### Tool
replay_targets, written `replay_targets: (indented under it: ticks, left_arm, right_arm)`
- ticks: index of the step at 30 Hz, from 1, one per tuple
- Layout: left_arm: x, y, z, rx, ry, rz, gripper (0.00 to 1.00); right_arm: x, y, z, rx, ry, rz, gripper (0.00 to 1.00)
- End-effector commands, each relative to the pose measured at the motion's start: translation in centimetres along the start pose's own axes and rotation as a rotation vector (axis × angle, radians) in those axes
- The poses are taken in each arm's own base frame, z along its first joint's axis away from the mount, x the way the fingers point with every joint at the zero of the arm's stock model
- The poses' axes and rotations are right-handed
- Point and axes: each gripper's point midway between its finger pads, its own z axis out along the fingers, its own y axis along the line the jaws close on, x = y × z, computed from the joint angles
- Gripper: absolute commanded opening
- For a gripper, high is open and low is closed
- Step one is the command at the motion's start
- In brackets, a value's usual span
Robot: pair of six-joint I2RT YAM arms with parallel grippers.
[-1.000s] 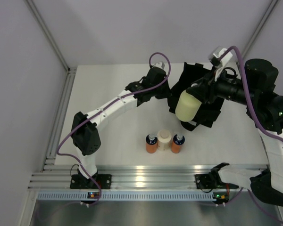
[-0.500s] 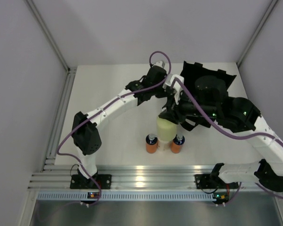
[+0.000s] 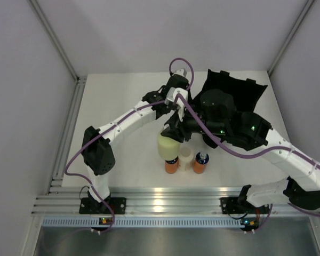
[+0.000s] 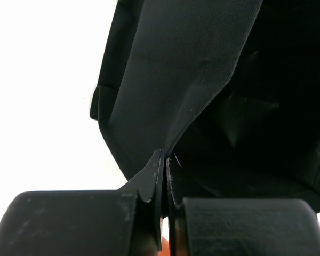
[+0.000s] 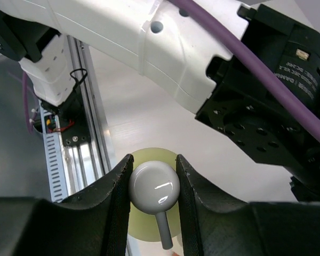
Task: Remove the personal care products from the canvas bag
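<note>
My right gripper [image 3: 174,132] is shut on the white pump top [image 5: 153,188] of the yellow-green bottle [image 3: 167,144], which hangs upright above the table, over the left orange bottle [image 3: 171,167]. The bottle's body [image 5: 141,226] shows below the fingers. The beige cylinder [image 3: 186,158] and the right orange bottle [image 3: 201,163] stand beside it in a row. The black canvas bag [image 3: 237,96] lies at the back right. My left gripper [image 4: 166,160] is shut on the bag's fabric edge [image 4: 192,80]; in the top view the right arm hides it.
A metal rail [image 3: 160,201] runs along the table's near edge, also in the right wrist view [image 5: 85,160]. The left arm's white link [image 5: 144,42] and black wrist joint [image 5: 266,117] cross just above my right gripper. White walls close in the table.
My right arm swung from over the bag to the left and nearer, carrying the yellow-green bottle down to the row of bottles. The left arm has not moved.
</note>
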Motion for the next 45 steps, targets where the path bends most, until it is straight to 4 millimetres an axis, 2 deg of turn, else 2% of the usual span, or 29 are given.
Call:
replay_targets:
  ticks: [1,12,21,25,30,32,34,36,37,39,40,42,43,44,45]
  left_arm:
    - [-1.3,-0.8,0.0,0.016,-0.038,0.009,0.0]
    - [-1.3,-0.8,0.1,0.016,-0.036,0.016,0.0]
    - [-1.3,-0.7,0.1,0.018,-0.034,0.028,0.0]
    - [-1.4,-0.7,0.3,0.029,-0.026,0.044,0.0]
    - [-1.5,-1.1,0.4,0.045,-0.022,0.065,0.0]
    - [-1.7,-1.1,0.4,0.047,-0.026,0.073,0.06]
    - [-2.1,-1.4,0.3,0.056,-0.032,0.08,0.15]
    - [-2.3,-1.5,0.2,0.058,-0.039,0.085,0.3]
    - [-2.5,-1.6,0.2,0.06,-0.043,0.086,0.43]
    - [-2.9,-1.8,0.1,0.065,-0.051,0.09,0.51]
    - [-3.1,-1.9,0.0,0.068,-0.055,0.092,0.58]
    - [-3.5,-2.1,-0.1,0.074,-0.064,0.098,0.65]
    - [-3.6,-2.3,-0.2,0.08,-0.065,0.103,0.73]
    - [-3.8,-2.4,-0.3,0.085,-0.069,0.106,0.91]
    - [-4.1,-2.5,-0.4,0.091,-0.073,0.11,0.99]
  right_arm:
    - [-7.4,1.8,-0.1,-0.068,-0.305,-0.036,0.0]
    - [-7.0,5.4,2.2,-0.193,-0.319,-0.051,0.0]
    - [-4.6,7.5,4.7,-0.268,-0.295,-0.048,0.0]
    - [-2.5,7.6,6.4,-0.27,-0.27,-0.047,0.0]
    - [-1.2,8.0,7.3,-0.271,-0.256,-0.045,0.0]
    - [-0.9,7.9,7.5,-0.265,-0.26,-0.044,0.0]
    - [-0.4,7.8,7.9,-0.262,-0.25,-0.042,0.0]
    - [-0.2,7.8,8.1,-0.26,-0.249,-0.046,0.0]
    - [0.0,7.8,8.3,-0.262,-0.246,-0.045,0.0]
    - [0.0,7.8,8.3,-0.263,-0.252,-0.044,0.0]
    - [-0.1,7.9,8.2,-0.265,-0.256,-0.045,0.0]
    - [-0.3,7.9,8.1,-0.269,-0.262,-0.045,0.0]
    - [-0.2,8.0,8.1,-0.271,-0.261,-0.045,0.0]
    - [-0.2,8.0,8.0,-0.272,-0.262,-0.045,0.0]
    - [-0.3,8.1,7.9,-0.273,-0.265,-0.046,0.0]
